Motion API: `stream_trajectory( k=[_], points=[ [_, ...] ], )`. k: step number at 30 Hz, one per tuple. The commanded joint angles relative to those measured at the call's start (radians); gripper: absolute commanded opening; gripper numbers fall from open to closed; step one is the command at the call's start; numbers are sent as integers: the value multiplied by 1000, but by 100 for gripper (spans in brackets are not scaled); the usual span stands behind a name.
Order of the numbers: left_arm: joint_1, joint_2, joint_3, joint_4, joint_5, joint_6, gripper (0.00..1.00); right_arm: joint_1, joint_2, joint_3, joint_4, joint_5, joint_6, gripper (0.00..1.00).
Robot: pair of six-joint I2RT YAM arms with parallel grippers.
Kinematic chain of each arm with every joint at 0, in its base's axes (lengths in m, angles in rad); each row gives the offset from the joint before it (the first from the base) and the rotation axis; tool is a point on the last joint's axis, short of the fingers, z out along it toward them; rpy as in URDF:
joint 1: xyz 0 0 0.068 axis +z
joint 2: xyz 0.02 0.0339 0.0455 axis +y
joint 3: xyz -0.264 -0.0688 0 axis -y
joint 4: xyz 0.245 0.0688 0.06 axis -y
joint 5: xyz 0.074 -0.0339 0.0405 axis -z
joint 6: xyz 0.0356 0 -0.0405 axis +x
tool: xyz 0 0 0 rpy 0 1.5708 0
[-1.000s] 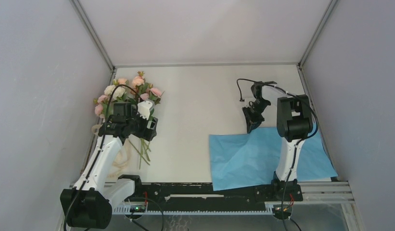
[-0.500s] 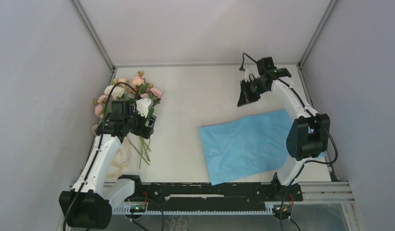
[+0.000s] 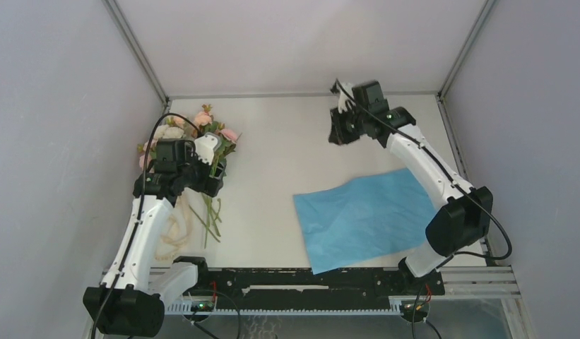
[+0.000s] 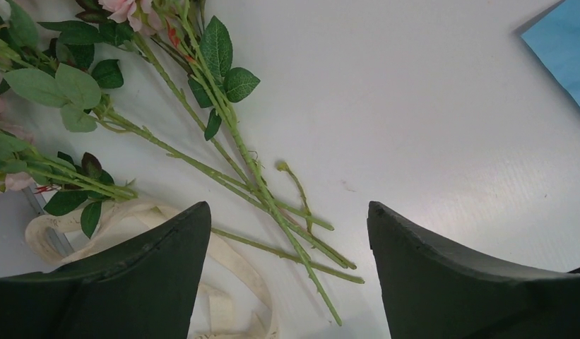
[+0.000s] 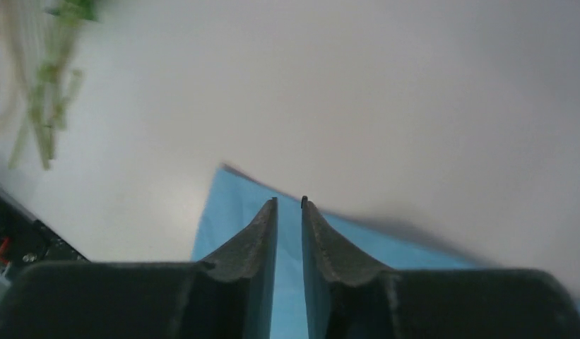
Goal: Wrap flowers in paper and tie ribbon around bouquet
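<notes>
**Left wide over stems, right narrow and empty**

Left gripper (image 4: 287, 206): jaws spread wide, holding nothing, hanging over the green stems of the flowers (image 3: 202, 126). Flowers lie on the left of the table (image 3: 287, 148), blooms at the far end, stems pointing near. Ribbon (image 4: 230, 263) is loosely piled just beside the stems, on their near-left side. Right gripper (image 5: 290, 202): fingers nearly together with a slim gap, nothing between them, at far centre. Paper (image 3: 364, 215) lies flat at near right, light-blue face up, well apart from the flowers.
</notes>
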Motion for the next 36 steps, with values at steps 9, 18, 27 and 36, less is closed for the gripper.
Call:
stream_trajectory(
  k=[9, 18, 27, 36],
  points=[
    [-17, 23, 11, 17, 113, -74, 81, 486, -109, -443, 95, 689, 312, 71],
    [-17, -3, -30, 29, 109, -74, 82, 666, 139, -379, 126, 797, 370, 76],
    [-17, -16, -51, 31, 98, -69, 82, 710, 330, -239, 104, 840, 337, 75],
    [-17, 2, -35, 29, 91, -72, 82, 729, 414, -229, 36, 962, 315, 69]
  ],
)
